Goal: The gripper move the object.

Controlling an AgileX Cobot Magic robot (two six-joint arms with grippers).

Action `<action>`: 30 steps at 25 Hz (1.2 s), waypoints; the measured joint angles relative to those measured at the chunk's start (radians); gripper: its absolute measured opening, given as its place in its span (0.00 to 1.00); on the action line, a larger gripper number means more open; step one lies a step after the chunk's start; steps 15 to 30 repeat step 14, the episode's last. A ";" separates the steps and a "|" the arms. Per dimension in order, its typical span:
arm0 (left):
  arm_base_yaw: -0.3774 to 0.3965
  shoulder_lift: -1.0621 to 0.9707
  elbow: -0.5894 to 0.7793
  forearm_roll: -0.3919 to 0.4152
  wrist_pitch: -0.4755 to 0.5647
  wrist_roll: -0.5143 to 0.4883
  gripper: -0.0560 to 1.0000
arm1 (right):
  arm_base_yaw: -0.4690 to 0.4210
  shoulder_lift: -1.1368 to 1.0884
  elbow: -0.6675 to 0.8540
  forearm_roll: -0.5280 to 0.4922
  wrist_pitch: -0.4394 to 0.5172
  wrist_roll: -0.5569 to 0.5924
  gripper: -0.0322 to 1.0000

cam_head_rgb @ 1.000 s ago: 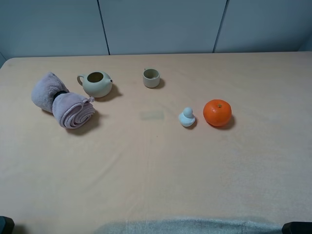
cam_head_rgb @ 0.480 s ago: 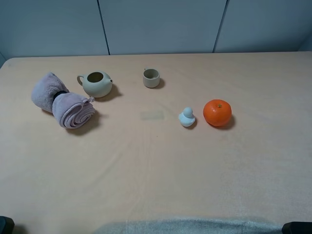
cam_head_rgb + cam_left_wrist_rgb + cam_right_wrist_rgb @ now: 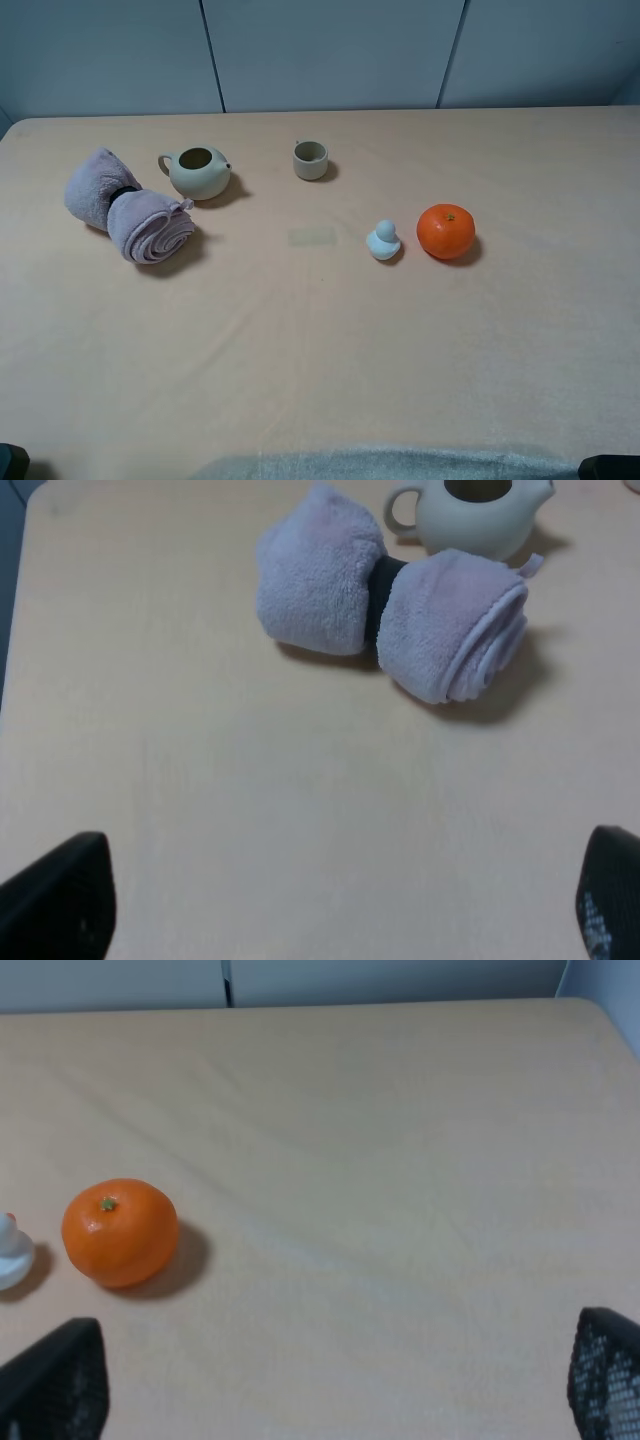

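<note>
The round bright orange fruit [image 3: 446, 231] sits on the beige table, right of centre, and also shows in the right wrist view [image 3: 120, 1232]. My right gripper [image 3: 330, 1365] is open and empty, its black fingertips [image 3: 55, 1380] wide apart, well short of the fruit. My left gripper [image 3: 335, 885] is open and empty too, its fingertips [image 3: 60, 900] spread, held back from the rolled towel [image 3: 400, 605]. In the high view only dark bits of the arms show at the bottom corners.
A small pale-blue duck figure [image 3: 383, 241] stands just left of the fruit. A pale teapot [image 3: 197, 172] and a lilac rolled towel [image 3: 128, 207] are at the left. A small cup [image 3: 310, 160] stands at the back centre.
</note>
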 joint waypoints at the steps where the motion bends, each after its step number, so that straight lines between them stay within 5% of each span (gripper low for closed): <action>1: 0.000 0.000 0.000 0.000 0.000 0.000 0.92 | 0.000 0.000 0.000 0.000 0.000 0.000 0.70; 30: 0.000 0.000 0.000 0.005 0.000 0.000 0.92 | 0.000 0.000 0.000 0.000 0.000 0.000 0.70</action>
